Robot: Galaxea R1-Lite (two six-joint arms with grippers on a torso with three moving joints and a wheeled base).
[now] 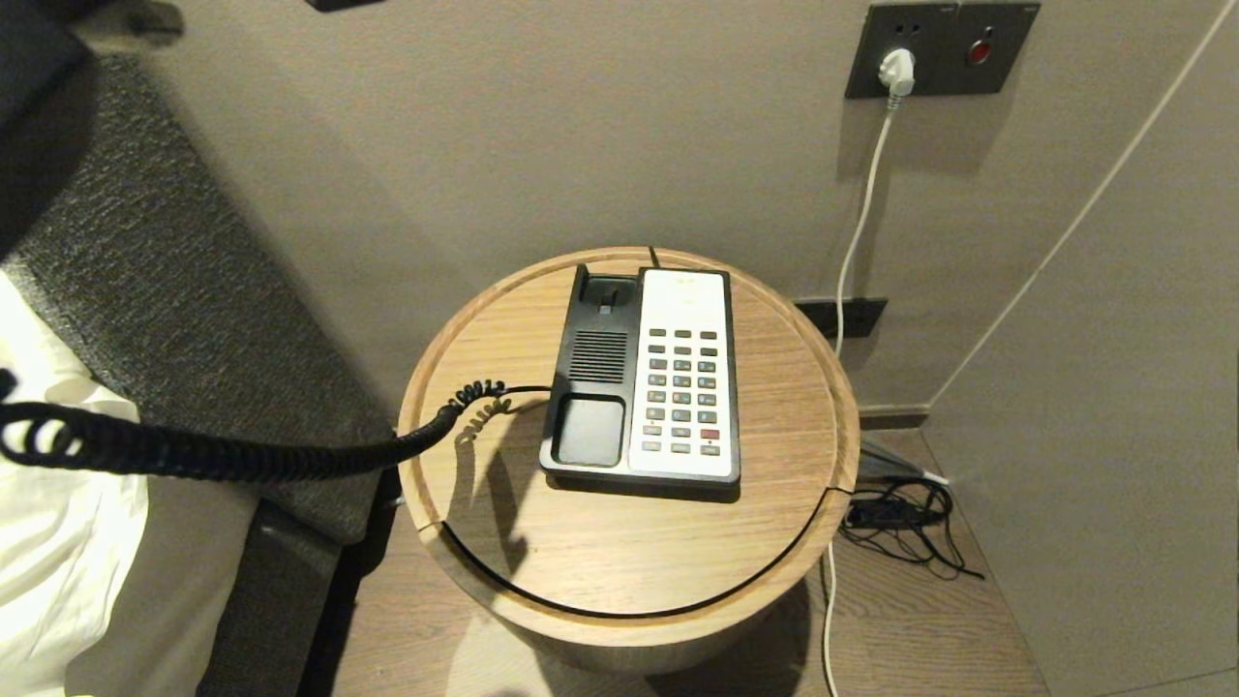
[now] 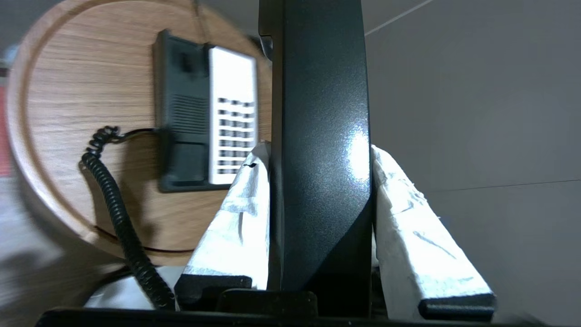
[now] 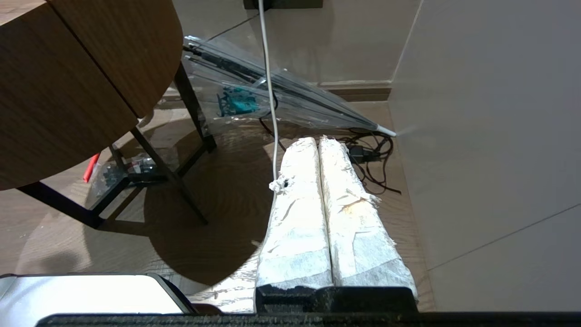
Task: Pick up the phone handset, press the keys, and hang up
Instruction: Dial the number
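The stretched black coiled cord point(image 1: 194, 455), running off toward nine o'clock, could drag the black-and-white phone base point(image 1: 644, 378) across the round wooden table point(image 1: 774, 387). The left gripper point(image 2: 320, 159) clamps its white-wrapped fingers point(image 2: 240, 213) on the long glossy black phone handset point(image 2: 322, 150), lifted clear of the base. The right gripper point(image 3: 320, 147), pressed together, hangs by the floor.
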